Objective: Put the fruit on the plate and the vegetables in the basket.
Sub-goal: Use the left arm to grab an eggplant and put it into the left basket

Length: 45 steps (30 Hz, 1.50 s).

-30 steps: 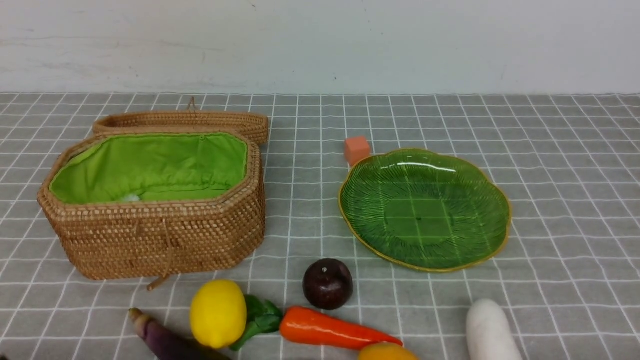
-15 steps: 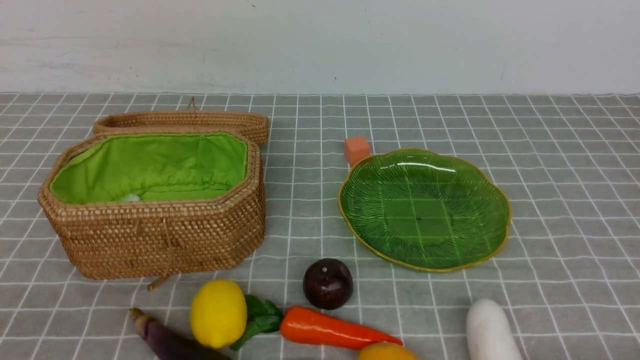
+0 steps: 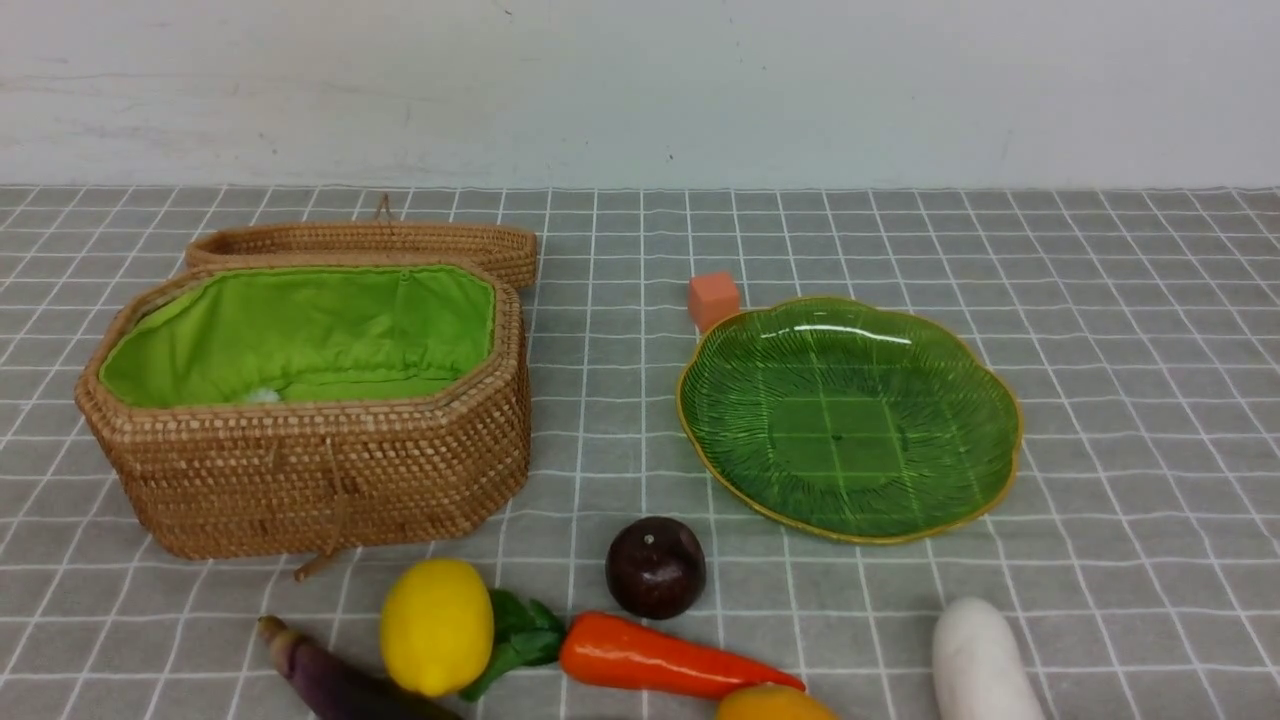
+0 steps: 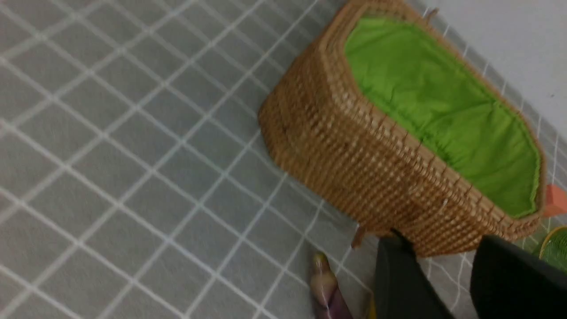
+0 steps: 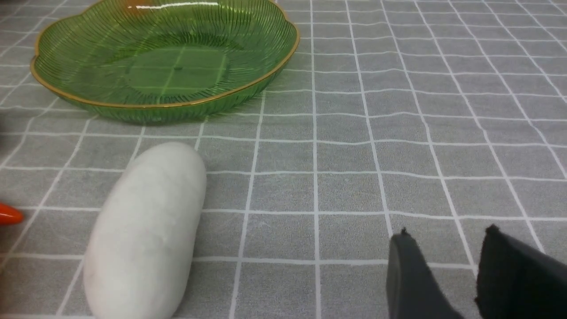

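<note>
The wicker basket with green lining stands open at the left; it also shows in the left wrist view. The green leaf-shaped plate lies at the right and holds nothing; it also shows in the right wrist view. Along the front edge lie the purple stalk, lemon, carrot, plum, orange-yellow fruit and white radish. My left gripper is open and empty near the stalk. My right gripper is open and empty beside the radish.
A small orange cube sits behind the plate's left rim. The basket's woven lid lies open behind it. A white wall bounds the back of the grey checked cloth.
</note>
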Tool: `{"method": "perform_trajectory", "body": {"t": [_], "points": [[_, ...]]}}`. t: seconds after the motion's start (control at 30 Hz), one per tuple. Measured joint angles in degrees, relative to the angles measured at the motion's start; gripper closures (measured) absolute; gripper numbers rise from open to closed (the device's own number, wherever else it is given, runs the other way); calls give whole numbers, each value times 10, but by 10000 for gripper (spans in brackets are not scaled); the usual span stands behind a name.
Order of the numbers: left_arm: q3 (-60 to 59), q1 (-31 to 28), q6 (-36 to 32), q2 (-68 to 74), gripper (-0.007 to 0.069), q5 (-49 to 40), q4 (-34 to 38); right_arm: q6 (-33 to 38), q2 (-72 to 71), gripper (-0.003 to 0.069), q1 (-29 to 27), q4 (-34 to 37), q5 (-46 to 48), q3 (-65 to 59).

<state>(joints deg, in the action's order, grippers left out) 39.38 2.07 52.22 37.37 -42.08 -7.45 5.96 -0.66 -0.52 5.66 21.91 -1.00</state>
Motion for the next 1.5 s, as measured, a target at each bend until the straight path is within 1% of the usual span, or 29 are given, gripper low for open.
{"method": "perform_trajectory", "body": {"t": [0.07, 0.17, 0.27, 0.37, 0.53, 0.57, 0.6, 0.7, 0.73, 0.77, 0.8, 0.87, 0.93, 1.0, 1.1, 1.17, 1.2, 1.23, 1.27, 1.43, 1.5], "points": [[0, 0, 10, 28, 386, 0, 26, 0, 0, 417, 0, 0, 0, 0], [1, 0, 12, 105, 375, 0, 88, 0, 0, 417, 0, 0, 0, 0], [1, 0, -5, 164, 340, 0, 133, 0, 0, 417, 0, 0, 0, 0], [1, 0, -38, 222, 281, 1, 180, 0, 0, 417, 0, 0, 0, 0], [1, 0, -145, 326, 125, 29, 292, 0, 0, 417, 0, 0, 0, 0], [1, 0, -179, 351, 84, 42, 322, 0, 0, 417, 0, 0, 0, 0], [1, 0, -183, 357, 80, 44, 326, 0, 0, 417, 0, 0, 0, 0], [5, 0, -238, 398, 48, 69, 377, 0, 0, 417, 0, 0, 0, 0], [6, 0, -272, 429, 45, 86, 408, 0, 0, 417, 0, 0, 0, 0], [6, 0, -275, 432, 45, 87, 411, 0, 0, 417, 0, 0, 0, 0], [6, 0, -305, 463, 51, 93, 433, 0, 0, 417, 0, 0, 0, 0], [6, 0, -318, 480, 57, 94, 442, 0, 0, 417, 0, 0, 0, 0], [7, 0, -343, 520, 83, 92, 452, 0, 0, 417, 0, 0, 0, 0], [7, 0, -350, 543, 111, 90, 453, 0, 0, 417, 0, 0, 0, 0], [11, 0, -353, 550, 167, 86, 454, 0, 0, 417, 0, 0, 0, 0], [11, 0, -353, 550, 219, 87, 454, 0, 0, 417, 0, 0, 0, 0], [11, 0, -354, 550, 263, 88, 454, 0, 0, 417, 0, 0, 0, 0], [11, 0, -354, 550, 270, 88, 454, 0, 0, 417, 0, 0, 0, 0], [11, 0, -356, 548, 310, 87, 455, 0, 0, 417, 0, 0, 0, 0], [11, 0, -355, 515, 309, 70, 454, 0, 0, 417, 0, 0, 0, 0], [13, 0, -355, 481, 309, 46, 451, 0, 0, 417, 0, 0, 0, 0]]}}
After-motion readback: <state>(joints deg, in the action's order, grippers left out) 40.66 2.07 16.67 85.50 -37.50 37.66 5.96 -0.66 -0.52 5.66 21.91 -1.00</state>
